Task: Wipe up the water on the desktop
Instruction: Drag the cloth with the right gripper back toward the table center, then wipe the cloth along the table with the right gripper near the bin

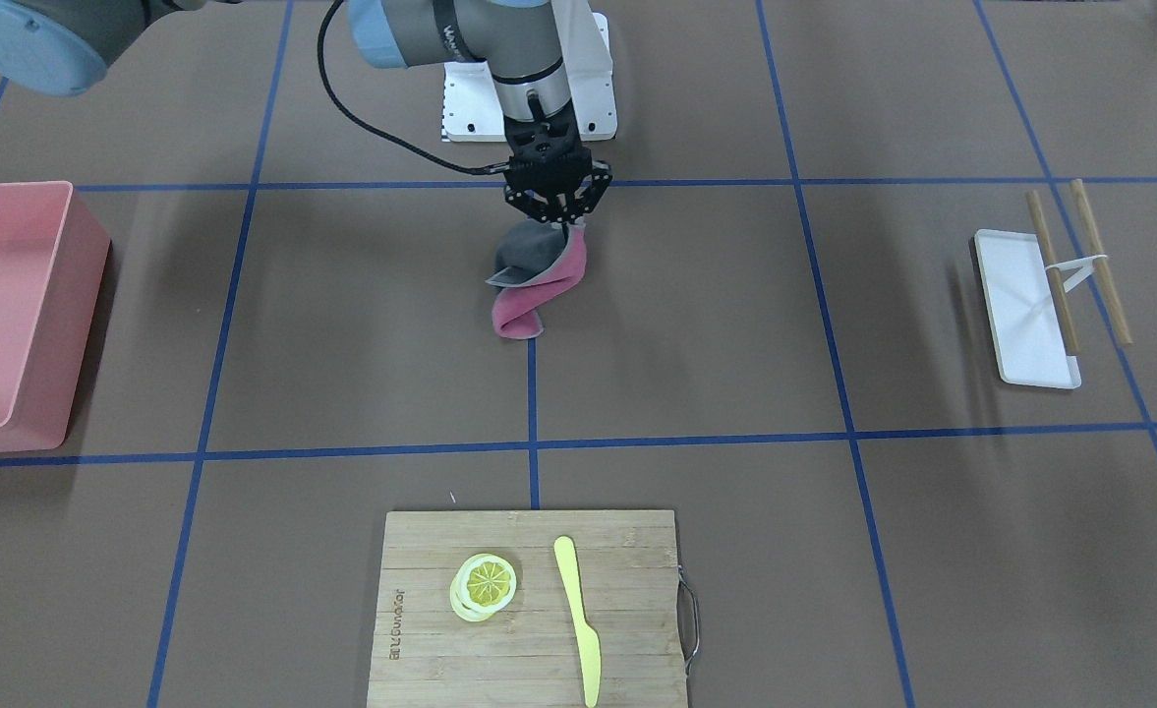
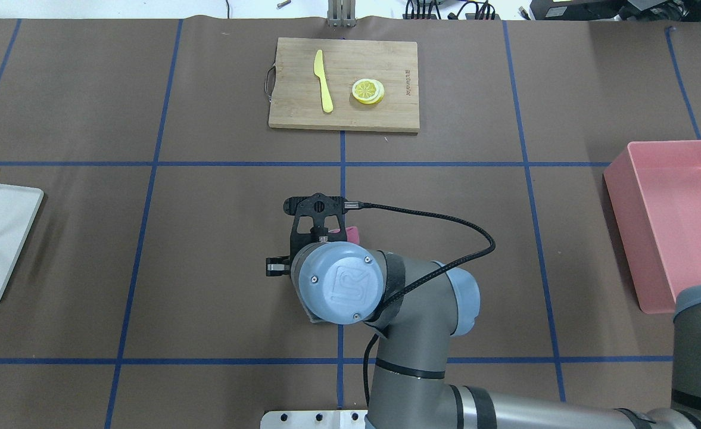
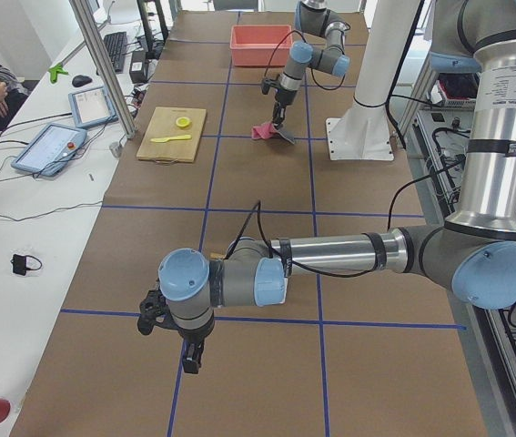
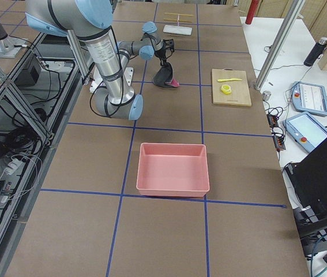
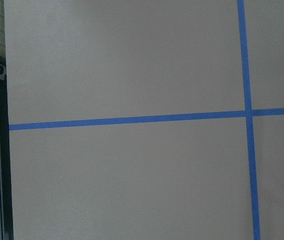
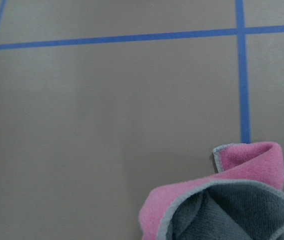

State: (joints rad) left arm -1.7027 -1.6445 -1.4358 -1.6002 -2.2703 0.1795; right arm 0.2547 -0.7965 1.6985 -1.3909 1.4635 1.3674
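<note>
The desktop (image 1: 342, 324) is a brown tabletop crossed by blue tape lines. No water shows on it. My right gripper (image 1: 563, 224) points down near the middle of the table, shut on the top of a pink and grey cloth (image 1: 531, 285). The cloth hangs twisted, and its pink lower end is at the tabletop. The cloth also shows in the right wrist view (image 6: 222, 200) and peeks from under the wrist in the overhead view (image 2: 352, 234). My left gripper (image 3: 189, 360) hangs low over the table's left end. It shows only in the exterior left view, so I cannot tell its state.
A bamboo cutting board (image 1: 627, 629) holds a lemon slice (image 1: 485, 585) and a yellow knife (image 1: 578, 619) at the far edge. A pink bin (image 1: 8, 315) stands on the robot's right. A white tray (image 1: 1025, 310) with chopsticks (image 1: 1099, 261) is on its left.
</note>
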